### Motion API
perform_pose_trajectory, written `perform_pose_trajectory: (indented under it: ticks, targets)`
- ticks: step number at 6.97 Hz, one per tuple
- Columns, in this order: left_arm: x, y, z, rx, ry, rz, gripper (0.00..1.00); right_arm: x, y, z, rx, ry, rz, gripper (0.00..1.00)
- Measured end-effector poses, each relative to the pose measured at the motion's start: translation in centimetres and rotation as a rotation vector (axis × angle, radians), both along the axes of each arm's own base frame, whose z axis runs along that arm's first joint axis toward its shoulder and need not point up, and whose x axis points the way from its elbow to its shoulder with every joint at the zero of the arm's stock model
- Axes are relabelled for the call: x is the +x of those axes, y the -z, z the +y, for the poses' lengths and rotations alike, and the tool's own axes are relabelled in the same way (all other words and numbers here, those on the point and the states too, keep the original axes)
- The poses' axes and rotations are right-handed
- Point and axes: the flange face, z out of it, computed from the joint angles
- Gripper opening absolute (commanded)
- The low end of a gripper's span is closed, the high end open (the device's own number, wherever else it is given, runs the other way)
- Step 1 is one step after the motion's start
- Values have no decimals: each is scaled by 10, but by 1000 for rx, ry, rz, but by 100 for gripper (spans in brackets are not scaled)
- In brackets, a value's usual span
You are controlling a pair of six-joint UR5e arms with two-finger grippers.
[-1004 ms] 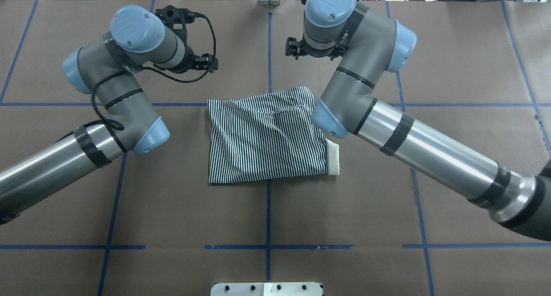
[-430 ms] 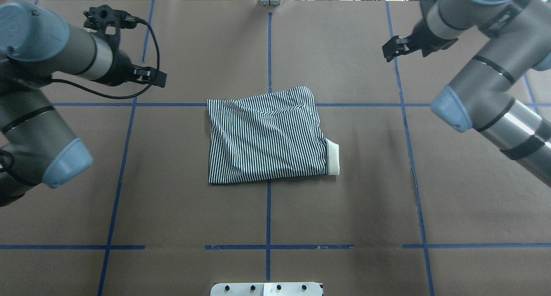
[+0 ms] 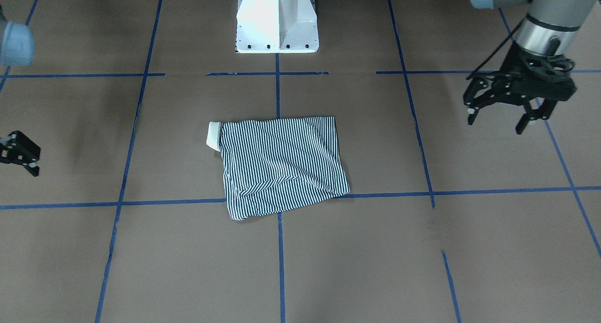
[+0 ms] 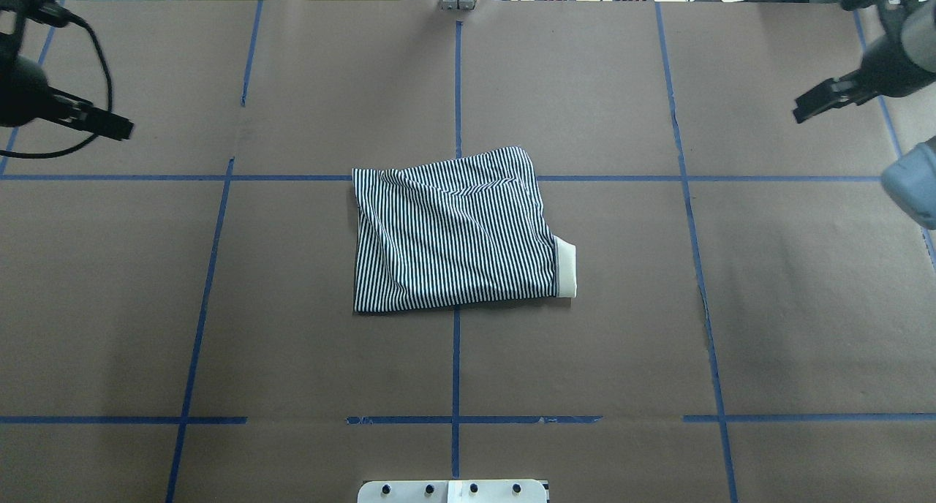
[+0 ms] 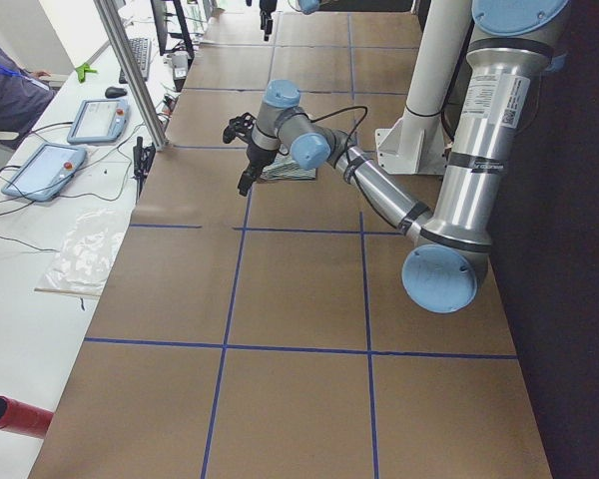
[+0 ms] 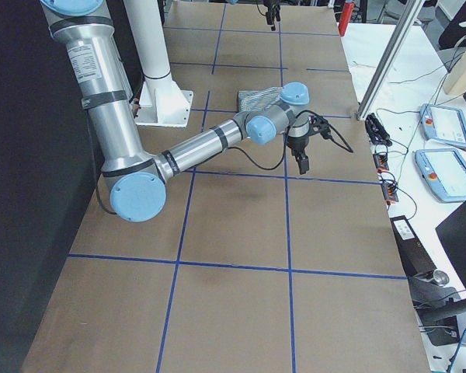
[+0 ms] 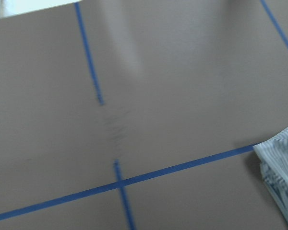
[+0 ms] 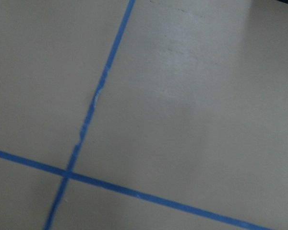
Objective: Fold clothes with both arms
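The striped polo shirt (image 4: 453, 232) lies folded into a rough rectangle at the table's middle, with its cream collar (image 4: 566, 267) sticking out at the right edge. It also shows in the front-facing view (image 3: 281, 165), and one corner shows in the left wrist view (image 7: 281, 177). My left gripper (image 3: 495, 122) is open and empty, hanging above the table far off to the shirt's side. My right gripper (image 4: 820, 55) is open and empty at the far right, also well away from the shirt. The right wrist view shows only bare table.
The brown table cover is marked with blue tape lines (image 4: 456, 357). The white pedestal base (image 3: 277, 27) stands at the robot's side. An operators' bench with tablets (image 5: 50, 165) and a metal post (image 5: 130, 70) runs along the far edge.
Both arms have swung outward from over the shirt to the table's left and right sides. The shirt has not moved.
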Motion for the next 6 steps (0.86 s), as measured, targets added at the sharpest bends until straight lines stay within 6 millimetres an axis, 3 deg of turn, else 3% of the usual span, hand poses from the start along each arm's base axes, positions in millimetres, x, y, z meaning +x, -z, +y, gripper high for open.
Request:
perform_pose_trajectory:
  ticks: [2, 3, 5, 6]
  targets:
    - [-108, -65, 6, 72, -90, -121, 100, 83, -93, 48, -25, 66, 45, 100]
    - [-149, -102, 19, 51, -114, -133, 100, 114, -133, 82, -65, 68, 53, 100]
    - [-190, -181, 43, -85, -101, -118, 100, 148, -189, 139, -138, 38, 57, 100]
    - [-206, -203, 49, -130, -72, -118, 100, 154, -200, 152, -156, 28, 58, 100]
